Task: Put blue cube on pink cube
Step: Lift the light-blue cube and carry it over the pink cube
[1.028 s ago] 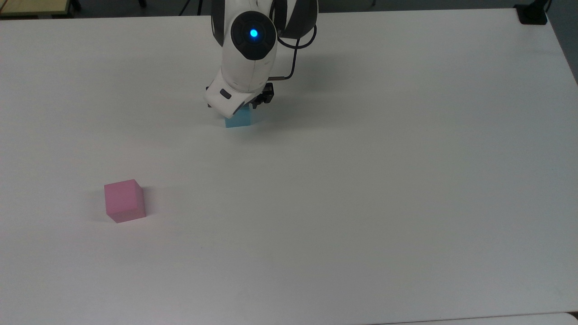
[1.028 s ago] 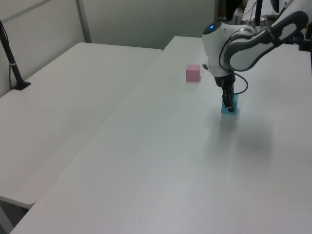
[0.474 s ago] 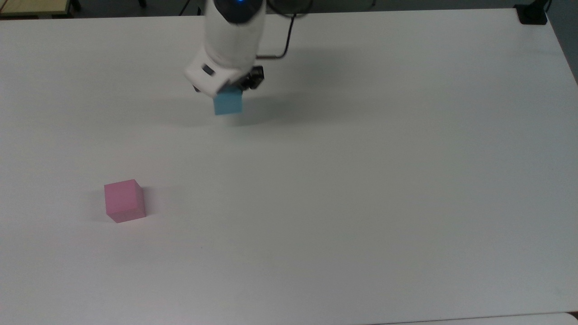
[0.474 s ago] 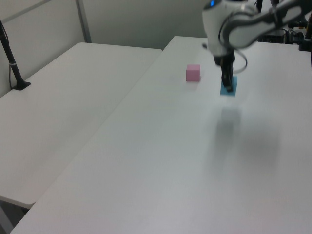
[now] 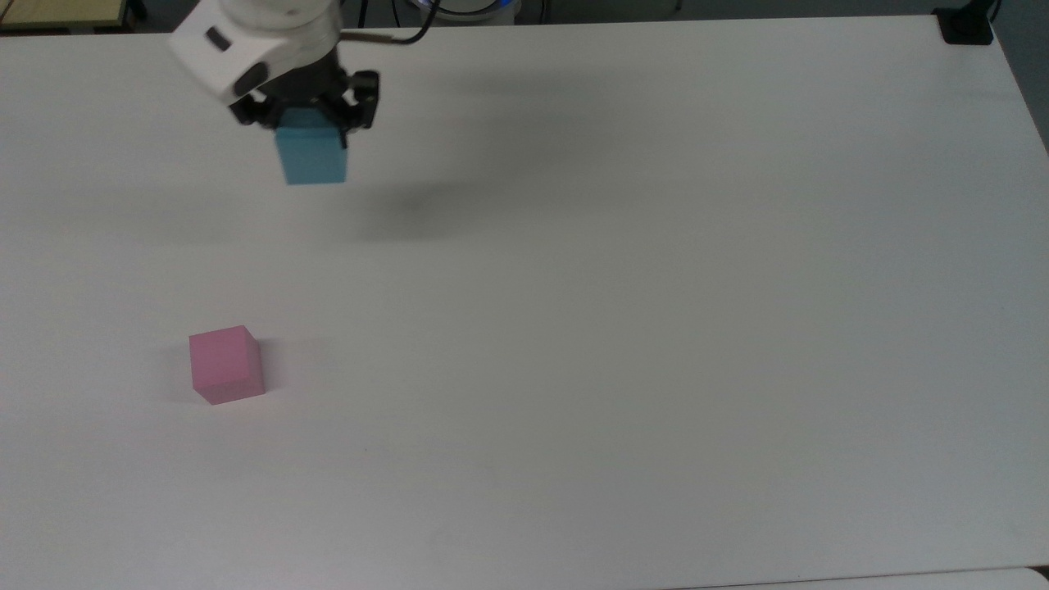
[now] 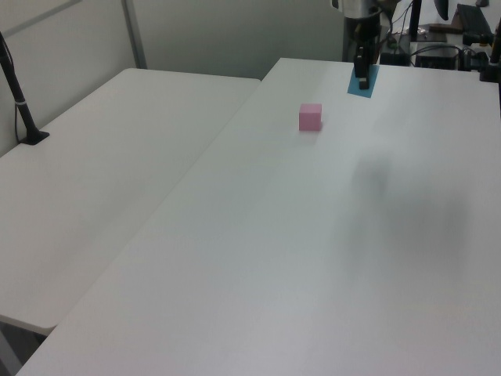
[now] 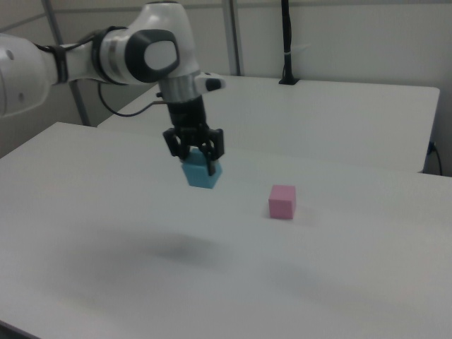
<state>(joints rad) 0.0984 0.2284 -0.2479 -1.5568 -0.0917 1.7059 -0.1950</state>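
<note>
The light-blue cube (image 5: 311, 156) (image 6: 362, 81) (image 7: 201, 174) hangs well above the table, and my gripper (image 5: 307, 131) (image 6: 362, 72) (image 7: 198, 162) is shut on it from above. Its shadow lies on the white table (image 5: 656, 328) below. The pink cube (image 5: 225, 364) (image 6: 310, 117) (image 7: 282, 201) sits on the table by itself, toward the top view's lower left. In the right view the blue cube floats to the left of the pink cube and higher than it.
A black clamp base (image 5: 965, 24) sits at the table's far right corner in the top view. A second white table (image 6: 102, 157) adjoins at the left view's left, with a black post (image 6: 19, 98) on it.
My gripper has lifted the blue cube off the table and carried it up and toward the top view's left. The pink cube has not moved.
</note>
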